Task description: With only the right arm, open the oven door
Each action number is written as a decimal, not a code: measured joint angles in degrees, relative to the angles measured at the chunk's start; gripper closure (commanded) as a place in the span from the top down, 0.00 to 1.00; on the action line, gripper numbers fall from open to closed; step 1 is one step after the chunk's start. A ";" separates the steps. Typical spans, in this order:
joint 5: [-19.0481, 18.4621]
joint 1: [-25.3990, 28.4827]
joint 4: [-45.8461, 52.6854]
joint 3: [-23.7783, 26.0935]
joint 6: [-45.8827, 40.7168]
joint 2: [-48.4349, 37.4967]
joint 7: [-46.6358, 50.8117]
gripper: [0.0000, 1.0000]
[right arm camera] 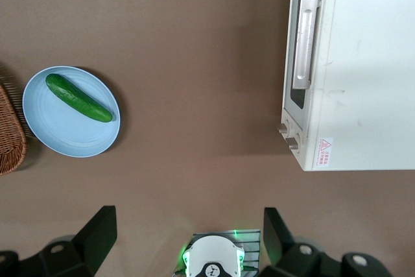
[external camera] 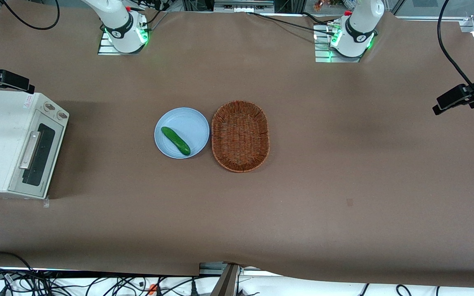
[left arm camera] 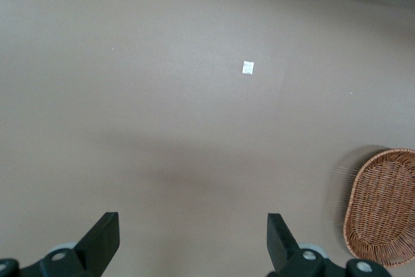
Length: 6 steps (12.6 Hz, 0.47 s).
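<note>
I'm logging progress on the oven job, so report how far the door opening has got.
Nothing looks done yet: the oven door sits shut against the toaster oven, its silver handle untouched. In hand: the gripper hangs open high above the table, clear of the oven, holding nothing. Left: bring it to the handle, grasp it and pull the door open. The cucumber lies on the blue plate beside the basket.
</note>
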 measured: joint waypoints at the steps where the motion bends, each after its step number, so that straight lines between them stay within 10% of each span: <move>1: 0.00 0.00 -0.17 0.00 -0.03 0.00 0.00 1.00; 6: -0.02 0.01 -2.13 0.05 -0.56 1.61 -3.31 1.00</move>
